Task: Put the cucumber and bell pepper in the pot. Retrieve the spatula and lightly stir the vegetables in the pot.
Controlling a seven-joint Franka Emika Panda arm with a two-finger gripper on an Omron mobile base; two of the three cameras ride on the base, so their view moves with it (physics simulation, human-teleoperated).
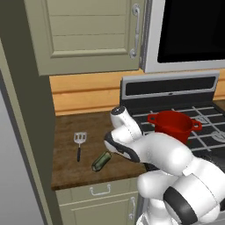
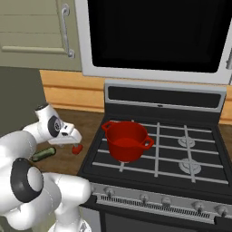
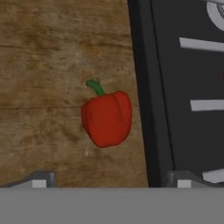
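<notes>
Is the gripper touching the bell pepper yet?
Apart. In the hand view the bell pepper lies on the wooden counter, with bare wood between it and both fingertips of the open gripper.

A wooden counter [image 1: 70, 169] meets the left side of a black stove [image 2: 181, 181] with grey grates and round burners [image 2: 190, 166]. A row of knobs [image 2: 145, 198] runs along the front edge of the stove. Above it hangs a microwave [image 2: 158, 31]; beige cabinets [image 1: 88, 30] with metal handles are over the counter, a drawer [image 1: 100, 190] under its front edge
</notes>
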